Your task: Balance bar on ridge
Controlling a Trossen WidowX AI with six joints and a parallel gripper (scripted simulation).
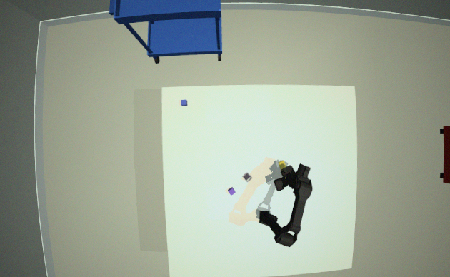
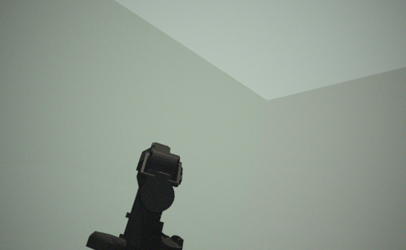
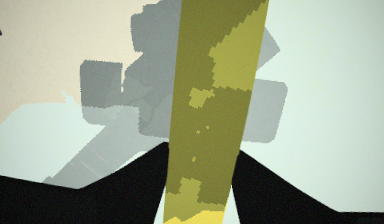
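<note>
The hand [image 1: 286,170] [image 3: 201,153] is closed on the yellow bar [image 1: 282,164] [image 3: 213,115], with one black finger on each side of it. The bar is held over the right half of the worktop [image 1: 258,125] [image 3: 343,50], a bit nearer the top edge than the bottom edge as seen from above. Whether it is up off the worktop cannot be told

The bar looks stiff and flat-sided, like a stick of wood or hard plastic, so it should not bend or be squashed. It is likely light, but it may swing or tip if it is held far from its middle. Its middle is the best place to be gripped, but most of the bar seen by the wrist view lies to one side of the fingers, so it may be held near an end

Farther out, toward the left edge, a small grey block [image 1: 247,177] is seen, and it may be the ridge. Beyond it is a purple block [image 1: 231,191], and a blue block [image 1: 183,103] is set near the top left corner
</note>
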